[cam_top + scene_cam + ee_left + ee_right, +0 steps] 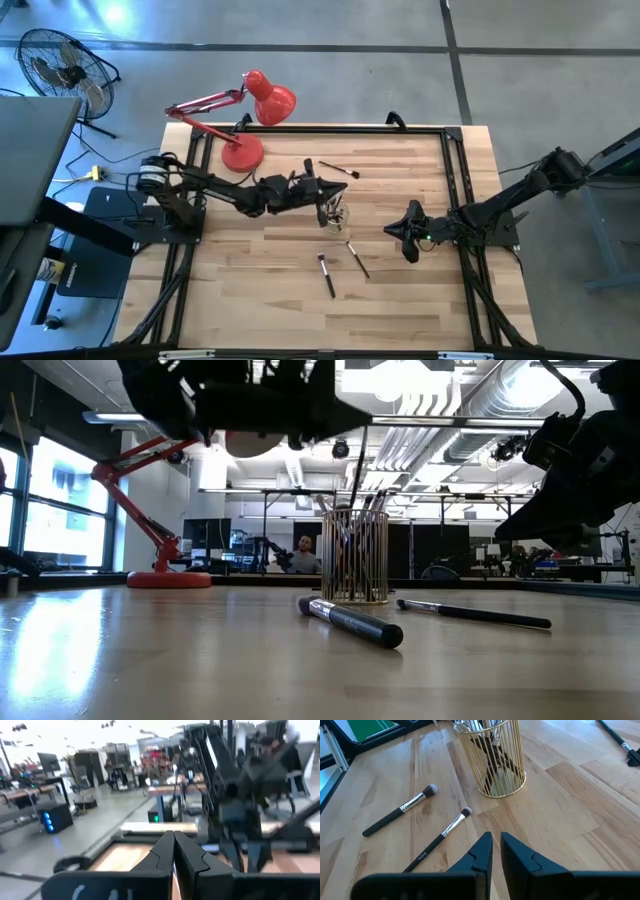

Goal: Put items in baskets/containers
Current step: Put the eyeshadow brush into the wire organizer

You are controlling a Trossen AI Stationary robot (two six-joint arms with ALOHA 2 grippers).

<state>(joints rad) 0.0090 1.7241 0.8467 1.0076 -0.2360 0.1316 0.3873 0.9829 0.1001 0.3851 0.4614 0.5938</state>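
The container is a round gold wire cup [337,214] [494,760] standing at mid-table with several dark brushes upright in it. My left gripper [324,192] hovers right over it, shut; a thin dark brush [356,470] slants from it down into the cup [355,555]. One brush [338,169] lies beyond the cup. Two more brushes [326,276] [357,258] lie flat on the near side, and the right wrist view shows them as brushes [402,808] [442,837]. My right gripper [409,238] [496,837] hangs right of the cup, open by a narrow gap and holding nothing. My left gripper is shut on a brush's upper end [363,435], coming from the side. The brush hangs slanted below the fingers, with its lower part inside the wire cup. The left wrist view shows only the closed fingers [165,852], so the contact itself stays hidden.
A red desk lamp [243,150] stands on its base at the table's far left corner, its head [272,100] past the far edge. A black frame [455,170] borders the table. Bare wood lies on the near side around the loose brushes.
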